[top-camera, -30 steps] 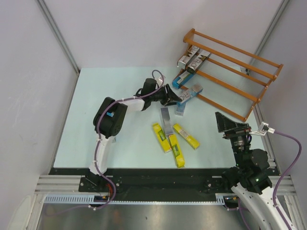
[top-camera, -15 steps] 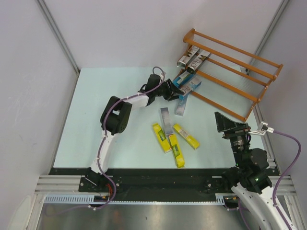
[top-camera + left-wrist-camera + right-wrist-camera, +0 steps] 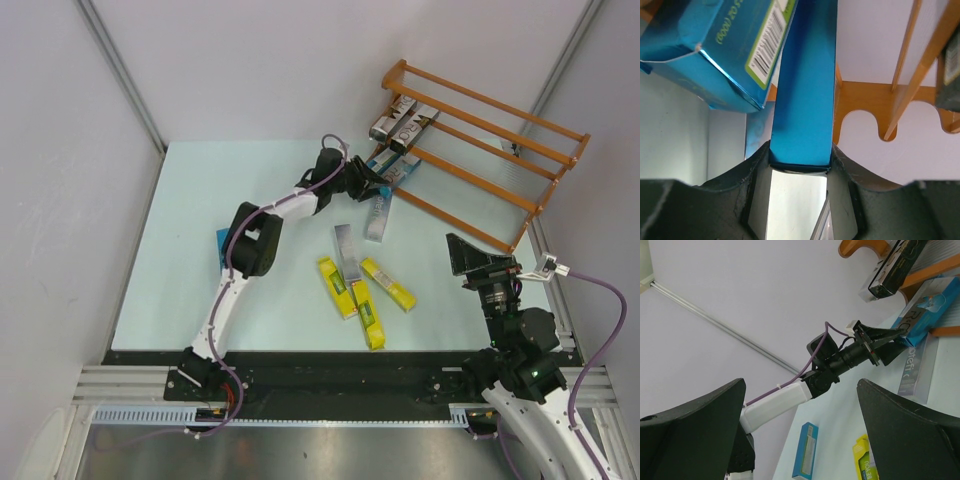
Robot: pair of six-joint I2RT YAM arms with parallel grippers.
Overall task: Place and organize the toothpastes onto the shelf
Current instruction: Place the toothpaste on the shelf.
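A lab cell: white panels (image 3: 60, 200), aluminium framing (image 3: 130, 383).

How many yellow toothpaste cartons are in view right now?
3, all lying on the table: left yellow carton, middle yellow carton closest to the near edge, right yellow carton. None shows on the shelf; the left arm may hide part of it.

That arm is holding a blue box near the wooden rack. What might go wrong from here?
The left gripper holds the blue carton only by its end, so a bump against the shelf frame might twist it loose. A second blue carton sits close beside it and could get shoved. A silver carton lies just beside that gripper and may get knocked.
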